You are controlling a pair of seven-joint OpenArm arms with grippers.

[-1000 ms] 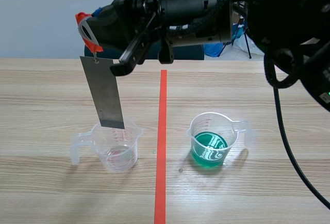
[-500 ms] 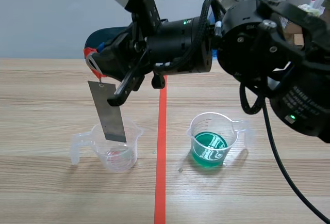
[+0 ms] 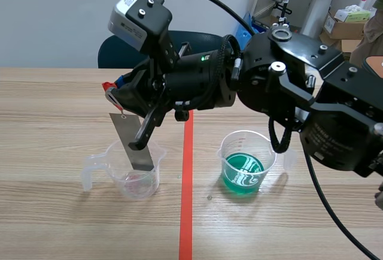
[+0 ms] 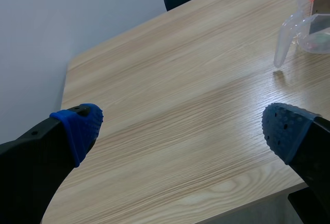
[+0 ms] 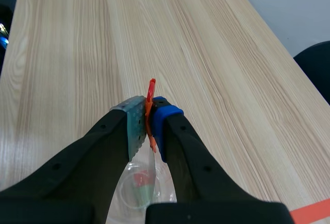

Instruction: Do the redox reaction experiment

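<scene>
Clamping orange tag [image 5: 151, 91], right pincer [image 5: 148, 123], cup [image 5: 136, 181] half hidden beneath

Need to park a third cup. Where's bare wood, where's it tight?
Bare: the table strip in front of both cups, and the wide stretch beyond the clear cup's handle, toward the left gripper. Tight: the gap along the tape between clear cup and green cup, and over the clear cup, where the right gripper hangs the metal strip by its red clip.

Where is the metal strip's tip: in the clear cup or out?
In: the metal strip, hanging from the right gripper, ends below the rim of the clear cup.
</scene>
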